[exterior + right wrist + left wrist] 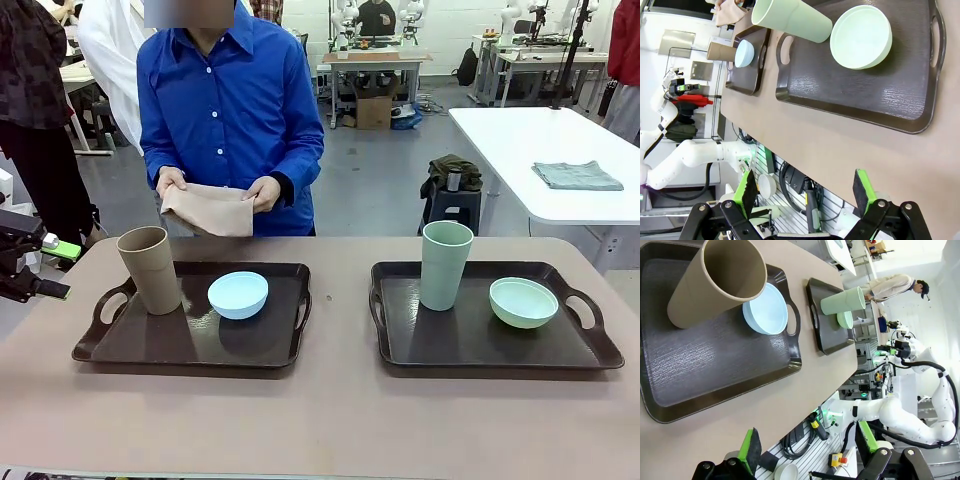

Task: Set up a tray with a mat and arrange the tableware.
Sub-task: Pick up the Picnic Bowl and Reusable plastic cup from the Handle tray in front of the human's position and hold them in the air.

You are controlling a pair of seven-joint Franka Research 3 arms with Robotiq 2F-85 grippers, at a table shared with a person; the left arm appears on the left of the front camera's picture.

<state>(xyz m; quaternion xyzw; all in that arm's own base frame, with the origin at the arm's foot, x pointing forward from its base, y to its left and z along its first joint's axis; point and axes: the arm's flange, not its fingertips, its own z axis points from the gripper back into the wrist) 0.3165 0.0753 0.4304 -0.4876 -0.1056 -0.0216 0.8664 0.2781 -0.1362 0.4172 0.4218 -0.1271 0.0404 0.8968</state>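
Observation:
Two dark trays lie on the tan table [320, 420]. The left tray [190, 345] [700, 370] carries a tan cup [150, 270] [715, 282] and a light blue bowl [238, 294] [765, 310]. On the right tray [470, 345] [855, 95] stand a pale green cup [446, 265] [790, 20] and a pale green bowl [523, 301] [860, 36]. A person at the far side holds a folded tan mat [210, 210] in both hands. My left gripper [55, 270] [807, 450] hangs open off the table's left end. Open too, my right gripper [805, 192] hovers beyond the table's edge near the right tray.
A white table [540, 140] with a folded grey cloth [577, 175] stands at the back right, a stool [455, 200] beside it. Bare tabletop runs between the trays and along the near edge. A small white bowl [766, 185] sits below table level.

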